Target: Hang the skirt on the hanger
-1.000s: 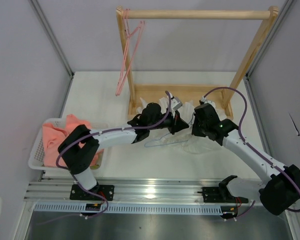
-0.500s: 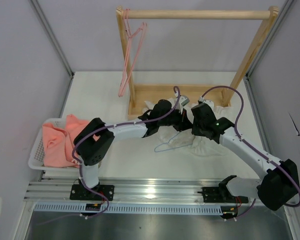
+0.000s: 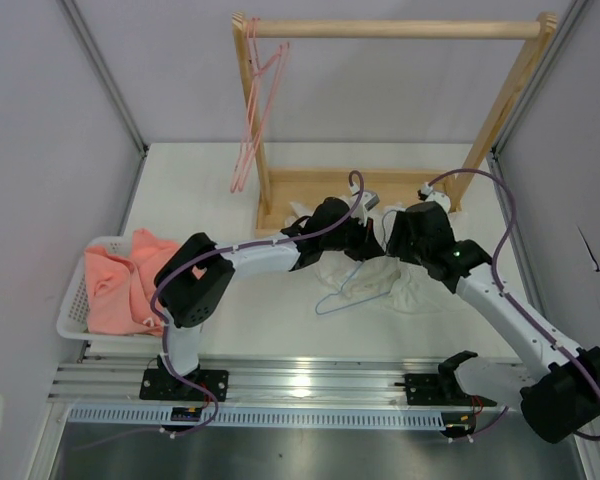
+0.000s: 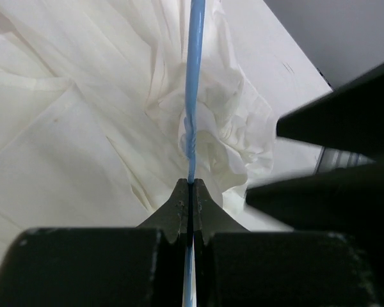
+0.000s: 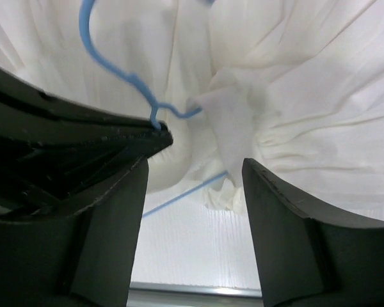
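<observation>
At frame centre, below the wooden rack (image 3: 380,30), the light-blue hanger (image 4: 195,77) is pinched by its wire in the closed left claw (image 4: 191,192) above the crumpled white skirt (image 3: 410,285) on the desk (image 3: 200,190). The right claw (image 5: 195,185) is spread wide, empty. Ungripped, the fabric is judged likely to slip from the hanger if lifted.

The arms (image 3: 250,262) are hiding part of the skirt (image 3: 405,292); the hanger (image 4: 193,77) is running off the left wrist view's top.
</observation>
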